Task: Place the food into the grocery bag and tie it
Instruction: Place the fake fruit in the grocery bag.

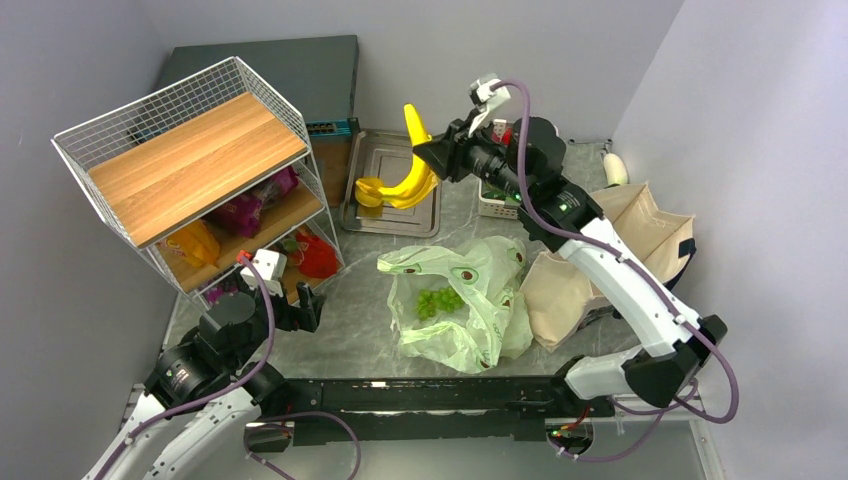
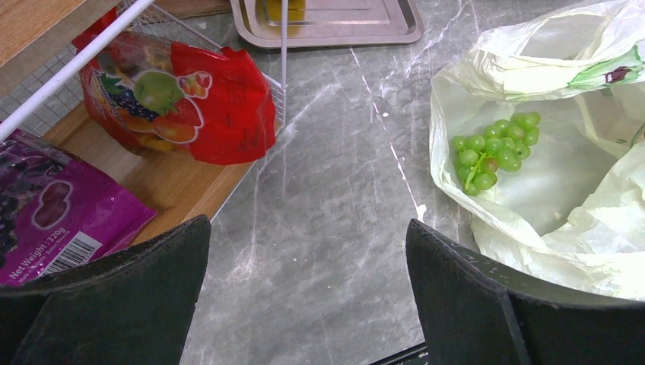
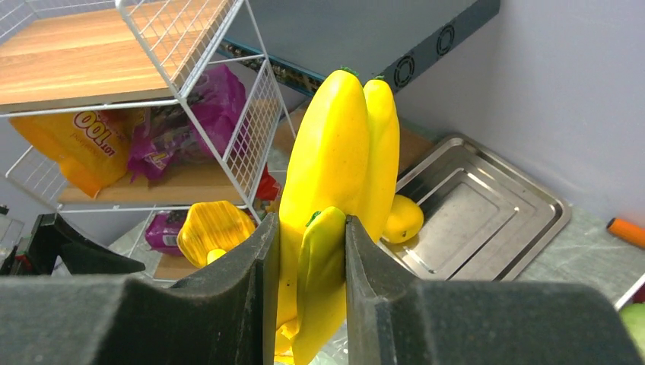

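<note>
Bananas (image 1: 415,170) stood upright over the metal tray (image 1: 385,218) at the far side, clamped in the right gripper (image 1: 428,154). Nearer, the grocery bag (image 1: 480,320) lay open with green grapes (image 1: 438,300) inside. At near left the left gripper (image 1: 306,306) hovered, jaws spread, grasping nothing.

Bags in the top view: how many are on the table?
2. The grocery bag lies open in the middle, holding green grapes; a beige tote sits just right of it. Another could be hidden behind the tote.
</note>
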